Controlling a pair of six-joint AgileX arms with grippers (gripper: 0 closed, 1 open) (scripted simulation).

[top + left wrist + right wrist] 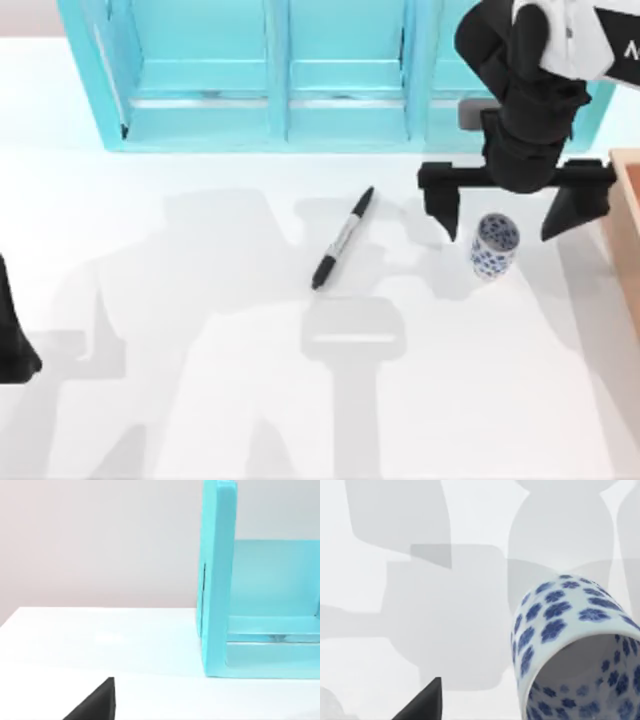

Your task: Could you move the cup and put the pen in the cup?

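At the counter's (200, 300) right side, my right gripper (515, 215) hovers with fingers released astride the upright cup (495, 246), pen (343, 238) lying near; next I judge: descend, clench, move cup.

White blue-flowered cup (495, 246) upright on table's right, black pen (342, 238) lying diagonally to its left, apart
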